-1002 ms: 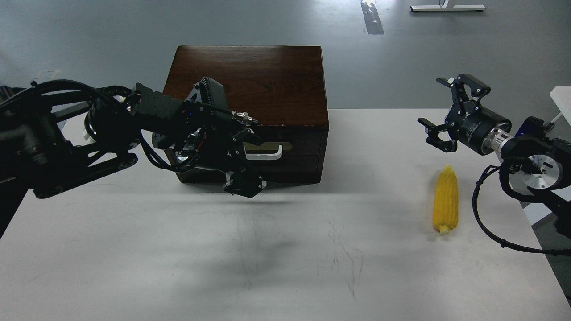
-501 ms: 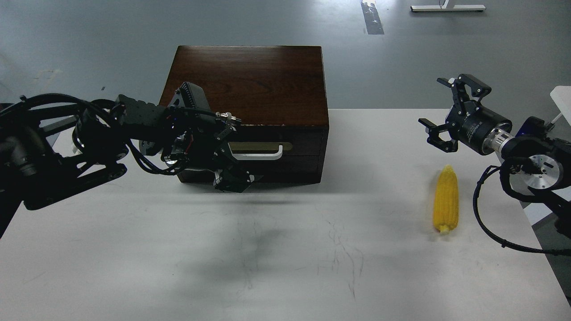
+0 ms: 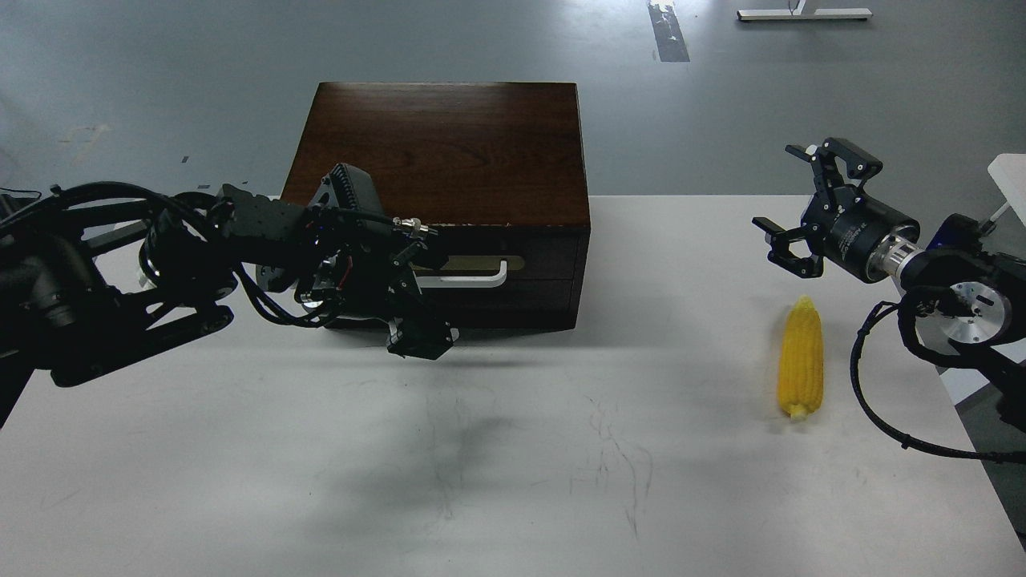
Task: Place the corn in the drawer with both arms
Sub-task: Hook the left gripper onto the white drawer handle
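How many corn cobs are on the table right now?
1. The corn lies on the white table, right of the wooden box, near the right gripper.

You see a dark brown wooden box (image 3: 449, 152) with a smooth, faintly glossy grained top. Its drawer (image 3: 501, 263) carries a white plastic-looking handle (image 3: 469, 280) on a dull brass-coloured plate. The corn (image 3: 801, 357) looks bumpy and matt yellow. The table (image 3: 513, 449) is matt white, scuffed with thin dark scratches.

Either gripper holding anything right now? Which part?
Right gripper is open and empty; corn lies untouched on the table. Left gripper is at the drawer handle; grasp cannot be told.
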Tool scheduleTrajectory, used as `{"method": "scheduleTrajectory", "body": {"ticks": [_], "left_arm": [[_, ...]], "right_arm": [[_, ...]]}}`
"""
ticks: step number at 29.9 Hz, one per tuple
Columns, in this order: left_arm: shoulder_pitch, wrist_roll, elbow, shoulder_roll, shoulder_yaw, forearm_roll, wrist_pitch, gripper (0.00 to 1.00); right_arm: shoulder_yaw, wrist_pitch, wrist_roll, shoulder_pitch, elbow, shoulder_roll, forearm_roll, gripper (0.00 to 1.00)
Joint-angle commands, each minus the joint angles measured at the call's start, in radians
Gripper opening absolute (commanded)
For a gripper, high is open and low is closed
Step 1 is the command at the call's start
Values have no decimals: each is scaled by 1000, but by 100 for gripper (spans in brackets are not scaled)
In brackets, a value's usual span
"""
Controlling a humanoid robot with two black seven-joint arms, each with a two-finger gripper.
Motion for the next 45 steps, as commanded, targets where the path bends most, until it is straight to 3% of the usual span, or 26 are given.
{"method": "scheduleTrajectory", "body": {"ticks": [1, 21, 35, 45], "left_arm": [[6, 7, 6, 1, -1, 0, 0, 98], [29, 7, 9, -2, 6, 57, -2, 98], [26, -13, -98, 11, 13, 58, -37, 98], [28, -13, -101, 14, 14, 58, -39, 98]], "right_arm": [[1, 1, 0, -1, 1, 0, 0, 100], [1, 1, 0, -2, -1, 0, 0, 100], [1, -1, 3, -10, -2, 0, 0, 100], [6, -1, 3, -18, -2, 0, 0, 100]]}}
